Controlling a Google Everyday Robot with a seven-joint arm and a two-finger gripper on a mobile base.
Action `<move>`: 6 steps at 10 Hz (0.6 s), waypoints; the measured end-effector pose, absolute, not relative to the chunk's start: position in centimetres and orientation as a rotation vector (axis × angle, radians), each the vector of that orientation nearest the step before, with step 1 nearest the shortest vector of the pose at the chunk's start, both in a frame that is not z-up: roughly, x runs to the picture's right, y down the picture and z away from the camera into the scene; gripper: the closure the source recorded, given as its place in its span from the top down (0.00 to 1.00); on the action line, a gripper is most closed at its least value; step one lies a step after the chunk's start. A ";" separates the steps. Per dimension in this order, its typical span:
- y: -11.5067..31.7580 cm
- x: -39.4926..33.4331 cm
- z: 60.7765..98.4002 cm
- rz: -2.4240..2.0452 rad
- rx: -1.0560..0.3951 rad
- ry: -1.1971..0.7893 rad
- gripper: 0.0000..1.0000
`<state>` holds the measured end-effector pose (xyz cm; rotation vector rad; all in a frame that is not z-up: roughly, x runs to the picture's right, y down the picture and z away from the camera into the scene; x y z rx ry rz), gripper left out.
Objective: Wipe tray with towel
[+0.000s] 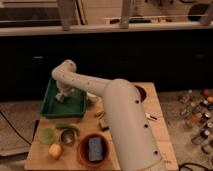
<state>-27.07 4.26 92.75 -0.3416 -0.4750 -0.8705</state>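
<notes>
The green tray [50,109] lies at the far left of the wooden table. My gripper [62,95] reaches down into it from the white arm [95,87], which bends over the tray's back middle part. A small whitish towel [59,97] shows under the gripper on the tray floor. The gripper's tip is hidden against the towel.
A reddish-brown bowl [82,155] holding a dark blue-grey sponge [95,148] sits at the table's front. A yellow fruit [55,150], a green cup [47,135] and a small round tin [67,136] stand left of it. Bottles [200,115] crowd the floor at right.
</notes>
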 end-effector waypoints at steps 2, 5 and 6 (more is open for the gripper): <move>6.5 -27.7 91.8 -0.943 -0.353 -0.519 0.00; 8.8 -25.1 91.0 -0.978 -0.393 -0.538 0.00; 9.1 -23.7 90.9 -0.972 -0.406 -0.532 0.00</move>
